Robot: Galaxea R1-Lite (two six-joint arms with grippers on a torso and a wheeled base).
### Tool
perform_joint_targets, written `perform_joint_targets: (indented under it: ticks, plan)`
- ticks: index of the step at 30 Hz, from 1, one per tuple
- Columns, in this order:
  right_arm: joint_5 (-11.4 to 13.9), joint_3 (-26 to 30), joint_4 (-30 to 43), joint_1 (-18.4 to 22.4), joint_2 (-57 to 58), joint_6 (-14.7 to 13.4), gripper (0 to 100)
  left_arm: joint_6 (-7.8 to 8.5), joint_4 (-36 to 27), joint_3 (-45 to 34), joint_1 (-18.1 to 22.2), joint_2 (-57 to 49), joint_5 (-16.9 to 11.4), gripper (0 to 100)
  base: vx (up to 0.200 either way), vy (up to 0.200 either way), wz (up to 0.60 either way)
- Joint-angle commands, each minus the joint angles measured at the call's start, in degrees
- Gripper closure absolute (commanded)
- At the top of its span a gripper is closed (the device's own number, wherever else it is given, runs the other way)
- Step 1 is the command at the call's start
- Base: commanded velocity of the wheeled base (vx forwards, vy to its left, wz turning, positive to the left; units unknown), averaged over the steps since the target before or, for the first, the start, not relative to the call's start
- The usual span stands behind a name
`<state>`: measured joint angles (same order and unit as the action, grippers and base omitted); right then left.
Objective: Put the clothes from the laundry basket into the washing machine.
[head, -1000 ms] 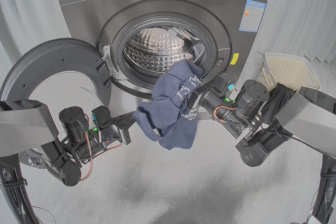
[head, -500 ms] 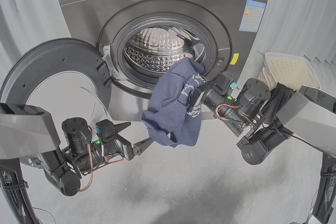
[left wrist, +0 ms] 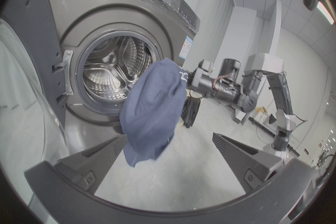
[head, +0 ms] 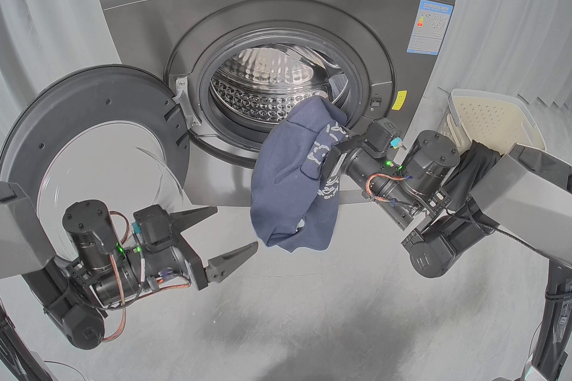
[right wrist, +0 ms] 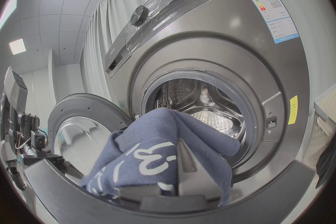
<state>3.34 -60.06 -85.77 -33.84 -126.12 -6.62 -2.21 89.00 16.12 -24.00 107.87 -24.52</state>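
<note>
A navy blue garment (head: 295,180) with white print hangs in front of the washing machine (head: 274,43), its top edge level with the lower right of the open drum (head: 271,81). My right gripper (head: 330,153) is shut on this garment (right wrist: 157,154), just outside the drum opening. My left gripper (head: 223,239) stands open and holds nothing, low and left of the hanging cloth (left wrist: 152,112), apart from it. A cream laundry basket (head: 494,120) stands at the right of the machine, with a dark garment (head: 473,165) draped over its front rim.
The round machine door (head: 89,126) is swung wide open to the left, above my left arm. Grey floor (head: 310,305) lies bare below the garment. Pale curtains hang behind the machine.
My left gripper let go of the garment's lower edge, opened wide and drew back slightly up and to the left. The garment swung back to hang straight under the right gripper, which barely moved.
</note>
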Motion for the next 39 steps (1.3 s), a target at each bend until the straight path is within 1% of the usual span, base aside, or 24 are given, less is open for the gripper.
perform_joint_targets:
  ticks: [1, 3, 7, 8, 10, 11, 14, 15, 16, 18, 19, 20, 21, 26, 27, 31, 32, 33, 36, 39]
  plan:
    - [0.0, -1.6, 1.0, 0.0, 0.0, 0.0, 100, 2.82, 0.1, -5.8, -0.1, -2.4, -0.5, 0, 0.000, 0.000, 0.00]
    - [0.0, -1.8, 1.0, 0.0, -0.1, 0.0, 100, 3.44, 0.1, -5.7, -0.3, -1.6, -0.6, 0, 0.000, 0.000, 0.00]
    - [0.0, -1.5, 1.0, -0.8, -0.1, 0.0, 100, 3.26, 0.1, -2.2, -0.8, 0.3, -0.2, 0, 0.000, 0.000, 0.00]
    - [0.0, -1.6, 1.0, -1.1, -0.1, 0.0, 100, 2.82, 0.1, 0.7, -1.5, 1.9, 0.3, 0, 0.000, 0.000, 0.00]
    - [0.0, -1.6, 1.0, -1.1, -0.1, 0.0, 100, 2.82, 0.1, 0.7, -1.5, 1.9, 0.3, 0, 0.000, 0.000, 0.00]
    - [-0.1, -1.6, 1.0, -1.6, -0.2, 0.0, 100, 2.91, 0.1, 7.0, -2.1, 5.5, 1.4, 0, 0.000, 0.000, 0.00]
    - [-0.5, -1.5, 1.0, -1.9, -0.3, 0.0, 100, 2.91, 0.1, 11.8, -2.9, 9.3, 3.6, 0, 0.000, 0.000, 0.00]
    - [-0.5, -1.5, 1.0, -1.9, -0.3, 0.0, 100, 2.91, 0.1, 11.8, -2.9, 9.3, 3.6, 0, 0.000, 0.000, 0.00]
    - [-0.6, -1.7, 1.1, -2.2, -0.3, 0.0, 100, 2.82, 0.1, 14.4, -3.0, 11.4, 4.3, 0, 0.000, 0.000, 0.00]
    - [-0.6, -1.7, 1.1, -2.4, -0.3, 0.1, 100, 2.73, 0.1, 16.8, -3.2, 13.4, 4.6, 0, 0.000, 0.000, 0.00]
    - [-0.7, -1.6, 1.1, -2.7, -0.2, 0.0, 100, 2.73, 0.1, 19.4, -3.2, 15.3, 4.7, 0, 0.000, 0.000, 0.00]
    - [-0.7, -1.5, 1.1, -2.8, -0.2, 0.0, 100, 2.73, 0.1, 19.8, -3.2, 15.5, 4.7, 0, 0.000, 0.000, 0.00]
    - [-0.7, -1.5, 1.1, -3.3, -0.1, 0.0, 100, 2.56, -0.1, 22.3, -3.2, 17.2, 4.7, 0, 0.000, 0.000, 0.00]
    - [-1.1, -1.4, 1.2, -4.3, 0.1, 0.0, 100, 2.38, -0.1, 26.2, -3.4, 20.7, 5.3, 0, 0.000, 0.000, 0.00]
    - [-1.6, -1.3, 1.4, -4.9, 0.1, 0.0, 100, 2.38, -0.1, 27.8, -3.6, 21.9, 5.8, 0, 0.000, 0.000, 0.00]
    - [-1.7, -1.2, 1.5, -5.9, 0.1, -0.1, 100, 2.38, -0.1, 30.8, -4.1, 23.5, 6.6, 0, 0.000, 0.000, 0.00]
    - [-1.8, -1.1, 1.6, -6.7, 0.1, -0.1, 100, 2.38, -0.2, 32.9, -4.0, 24.8, 7.1, 0, 0.000, 0.000, 0.00]
    - [-1.8, -1.1, 1.6, -6.7, 0.1, -0.1, 100, 2.38, -0.2, 32.9, -4.0, 24.8, 7.1, 0, 0.000, 0.000, 0.00]
    - [-2.8, -0.9, 1.8, -8.1, 0.4, -0.1, 100, 2.38, -0.2, 36.4, -3.7, 27.4, 7.6, 0, 0.000, 0.000, 0.00]
    - [-2.9, -0.1, 1.8, -8.7, 0.6, -0.1, 100, 2.38, -0.3, 38.5, -3.5, 29.1, 7.6, 0, 0.000, 0.000, 0.00]
